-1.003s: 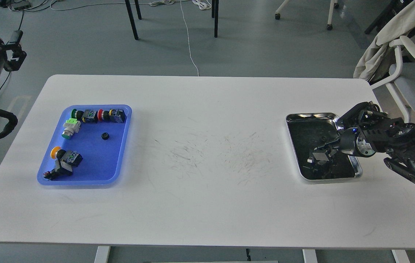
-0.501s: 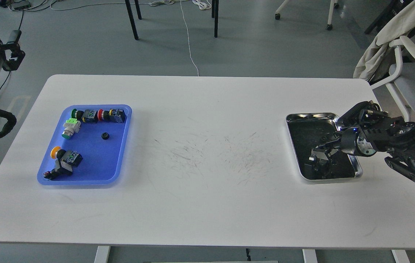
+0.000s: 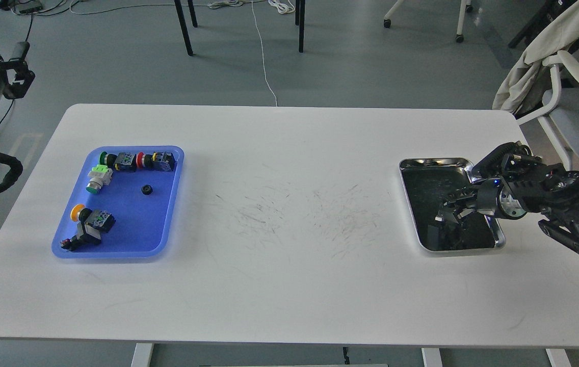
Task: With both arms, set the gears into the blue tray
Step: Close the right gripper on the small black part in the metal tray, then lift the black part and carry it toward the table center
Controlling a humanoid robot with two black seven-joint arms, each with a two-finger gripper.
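One gear (image 3: pixel 147 190) is lying in the blue tray (image 3: pixel 169 216) at the counter's (image 3: pixel 289 285) left, well apart from the right end effector (image 3: pixel 447 211), which is reaching into the steel tray (image 3: pixel 432 163) at the right; whether its dark fingers are gripping anything, I cannot tell. Since a second ago it is sitting slightly farther back and right. The left end effector (image 3: pixel 17 74) is hanging off the counter's far left, its state unclear; the blue tray is smooth rounded plastic, the steel one shiny-rimmed.

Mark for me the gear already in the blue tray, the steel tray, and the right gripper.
gear (image 3: pixel 147 190): head view, its black body.
steel tray (image 3: pixel 432 162): head view, far shiny rim.
right gripper (image 3: pixel 447 210): head view, between the fingertips, over the tray.
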